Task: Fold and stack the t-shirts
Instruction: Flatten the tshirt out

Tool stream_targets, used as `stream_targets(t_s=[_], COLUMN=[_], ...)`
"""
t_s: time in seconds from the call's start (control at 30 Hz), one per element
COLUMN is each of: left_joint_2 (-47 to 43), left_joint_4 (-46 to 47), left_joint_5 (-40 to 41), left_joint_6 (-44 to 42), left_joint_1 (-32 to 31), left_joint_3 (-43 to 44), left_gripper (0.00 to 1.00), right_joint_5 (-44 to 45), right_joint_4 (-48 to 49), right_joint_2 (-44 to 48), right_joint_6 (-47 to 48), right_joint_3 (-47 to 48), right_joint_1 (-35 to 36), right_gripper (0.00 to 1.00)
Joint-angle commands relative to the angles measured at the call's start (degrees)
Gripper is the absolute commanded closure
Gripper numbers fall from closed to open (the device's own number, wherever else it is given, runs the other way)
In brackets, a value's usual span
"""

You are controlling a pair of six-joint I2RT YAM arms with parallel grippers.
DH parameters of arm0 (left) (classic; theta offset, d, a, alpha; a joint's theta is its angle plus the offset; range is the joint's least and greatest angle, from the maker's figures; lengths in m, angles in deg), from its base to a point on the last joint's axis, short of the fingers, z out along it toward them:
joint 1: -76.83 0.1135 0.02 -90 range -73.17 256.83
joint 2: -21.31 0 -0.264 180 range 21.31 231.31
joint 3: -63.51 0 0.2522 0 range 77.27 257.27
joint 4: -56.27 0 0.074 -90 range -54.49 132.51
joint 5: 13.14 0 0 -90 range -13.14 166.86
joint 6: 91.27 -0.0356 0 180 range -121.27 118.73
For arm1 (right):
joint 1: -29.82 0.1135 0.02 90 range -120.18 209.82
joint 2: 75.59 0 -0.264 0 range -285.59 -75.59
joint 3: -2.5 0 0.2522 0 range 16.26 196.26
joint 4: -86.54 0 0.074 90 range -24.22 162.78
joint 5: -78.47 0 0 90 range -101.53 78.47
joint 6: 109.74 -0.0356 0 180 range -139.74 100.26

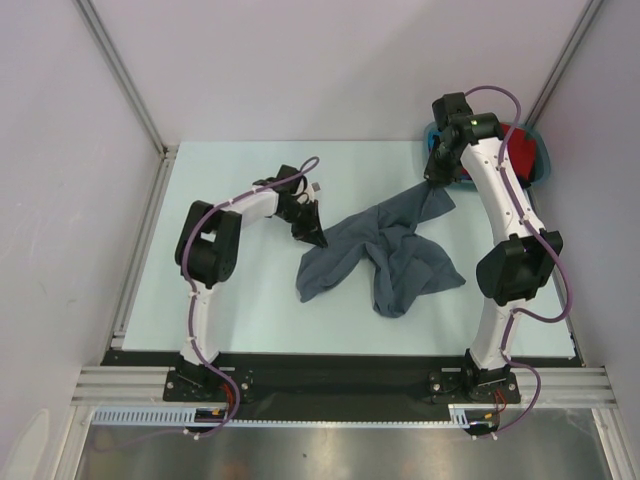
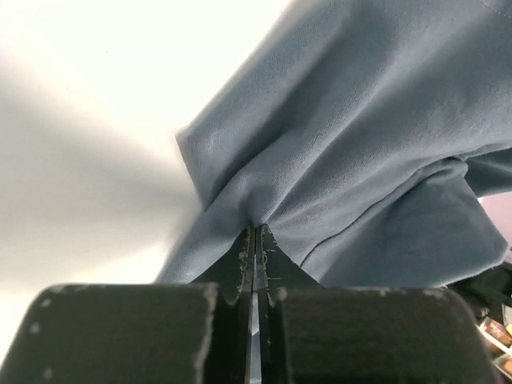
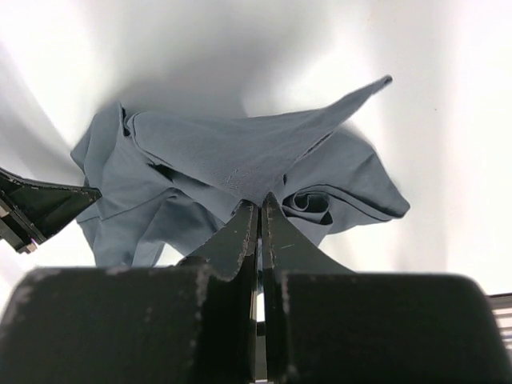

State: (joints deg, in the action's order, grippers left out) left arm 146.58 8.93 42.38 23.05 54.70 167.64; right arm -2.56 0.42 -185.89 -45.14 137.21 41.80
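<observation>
Spreading was the step in hand: the crumpled slate-grey cloth t-shirt [image 1: 385, 255] lay mid-table, the left gripper [image 1: 318, 238] clenched on its left edge and the right gripper [image 1: 437, 179] pinching its far corner. Next, I judged, both needed to draw apart and flatten it.

A slate-grey t-shirt [image 1: 385, 255] is spread in a crumpled heap across the middle of the pale table [image 1: 240, 300]. Its left edge is met by the left gripper [image 1: 314, 236], whose tip is lowered onto the cloth there. One corner is drawn out toward the far right, where it is met by the right gripper [image 1: 436, 178]. A teal tub [image 1: 545, 160] is set in the far right corner, partly hidden by the right arm, and red cloth [image 1: 520, 145] is seen inside it.
</observation>
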Motion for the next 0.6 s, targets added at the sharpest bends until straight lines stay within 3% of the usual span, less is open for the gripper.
stream_targets(t_s=[0.0,0.17,0.57], left_joint_2=[-1.8,-5.1,-24.3], left_joint_4=[-1.2,-2.9,-11.2], left_joint_5=[2.0,3.2,7.5], left_joint_6=[-2.2,-4.6,-6.1], left_joint_1=[-0.5,-0.5,3.1], left_joint_3=[1.7,1.1,2.7], left_gripper=[1.0,1.0,1.0], right_joint_5=[0.2,1.0,6.0], right_joint_4=[0.6,0.6,2.3], right_joint_2=[2.5,1.9,-5.0], right_joint_6=[0.7,1.0,1.6], right_joint_3=[1.1,0.7,0.1], right_joint_1=[-0.1,-0.2,-0.3], right_gripper=[1.0,1.0,1.0])
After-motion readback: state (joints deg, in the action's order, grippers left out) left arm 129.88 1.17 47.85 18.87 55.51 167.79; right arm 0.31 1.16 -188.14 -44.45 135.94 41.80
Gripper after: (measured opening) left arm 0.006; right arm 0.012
